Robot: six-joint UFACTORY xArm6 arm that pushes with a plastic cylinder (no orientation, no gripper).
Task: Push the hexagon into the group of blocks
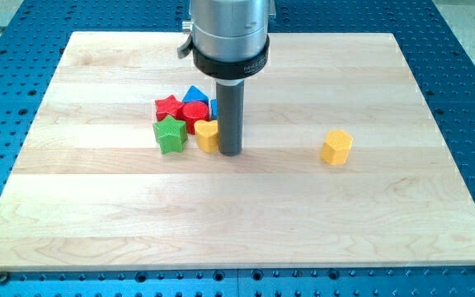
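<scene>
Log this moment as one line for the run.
my tip beside yellow heart | yellow hexagon alone, view's right | group view's left | push not started

The arm's grey housing [228,33] runs off the view's top edge, so nothing above the housing can be seen. The dark rod [230,115] stands in front of the group and hides most of a blue block [213,107] at its left — only a thin sliver shows, too little to name a shape. The red block [195,113] in the middle is overlapped by the yellow heart [208,134] and green star [170,134], leaving its outline unclear. The blue triangle [194,95] shows only its upper part behind it. The desk [237,223] has its lower corners near the view's bottom edge.
</scene>
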